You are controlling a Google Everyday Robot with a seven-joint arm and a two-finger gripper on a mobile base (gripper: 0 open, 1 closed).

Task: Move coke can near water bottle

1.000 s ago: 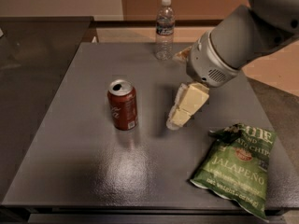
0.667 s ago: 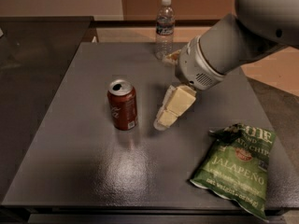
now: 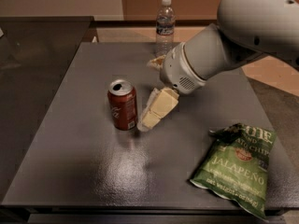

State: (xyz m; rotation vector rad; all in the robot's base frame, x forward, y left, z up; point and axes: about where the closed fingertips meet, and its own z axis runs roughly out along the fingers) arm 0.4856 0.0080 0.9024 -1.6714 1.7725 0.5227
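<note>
Found coke can (image 3: 123, 105) just left of claw (image 3: 153, 112); claw open. Not yet carried to water bottle (image 3: 165, 24) beyond claw.

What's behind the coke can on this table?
Bare table, then the water bottle standing at the far edge, back and right. The gripper sits just right of the coke can; the arm covers the table beyond it.

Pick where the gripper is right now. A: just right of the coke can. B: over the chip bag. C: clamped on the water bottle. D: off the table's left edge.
A: the gripper sits close beside the coke can, on its right, well short of the water bottle at the far edge of the table.
</note>
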